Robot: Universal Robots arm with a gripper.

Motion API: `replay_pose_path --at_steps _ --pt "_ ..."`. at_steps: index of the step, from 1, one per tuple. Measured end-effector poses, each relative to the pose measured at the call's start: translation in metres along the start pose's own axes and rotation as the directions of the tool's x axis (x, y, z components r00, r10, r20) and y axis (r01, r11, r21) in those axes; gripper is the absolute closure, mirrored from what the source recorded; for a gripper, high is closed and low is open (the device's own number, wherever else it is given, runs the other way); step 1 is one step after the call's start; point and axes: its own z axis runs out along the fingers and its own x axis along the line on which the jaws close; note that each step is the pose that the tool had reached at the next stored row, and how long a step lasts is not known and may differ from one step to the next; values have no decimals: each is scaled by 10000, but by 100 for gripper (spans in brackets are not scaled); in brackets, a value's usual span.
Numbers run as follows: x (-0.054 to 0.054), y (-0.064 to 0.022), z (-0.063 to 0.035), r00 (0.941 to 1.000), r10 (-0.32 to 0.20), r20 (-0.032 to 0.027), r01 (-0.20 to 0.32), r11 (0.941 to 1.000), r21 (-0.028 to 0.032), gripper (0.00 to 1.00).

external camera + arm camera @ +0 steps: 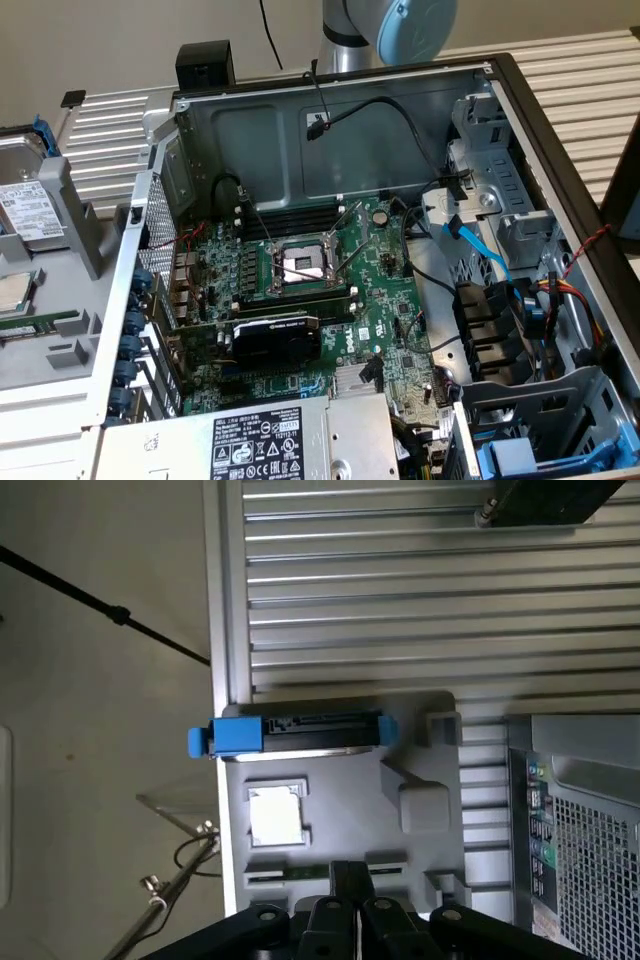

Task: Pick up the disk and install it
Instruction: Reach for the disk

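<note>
Grey sheet-metal computer case (330, 130) is seen open, boards exposed, on the slatted aluminium surface (400, 600). Beside it, at the exterior view's left, a grey holder plate (340, 810) is set. The disk (300, 732) is stood on edge in a slot of that plate, with the blue carrier ends showing. It is well outside the case, so nothing is installed yet. The gripper (350, 872) is poised above the plate, jaws pressed together and empty, apart from the disk. A small square chip (275, 815) is seated in the plate between the two.

Step judged: approach, pick not yet made. A grasp is judged to call for the jaws to be parted wider than the disk's thin edge and centred over it, clear of the chip.
</note>
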Motion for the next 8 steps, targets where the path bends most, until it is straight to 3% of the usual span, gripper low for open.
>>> replay_pose_path --at_steps 8 --pt "30 3 0 10000 -16 1 16 10000 0 89"
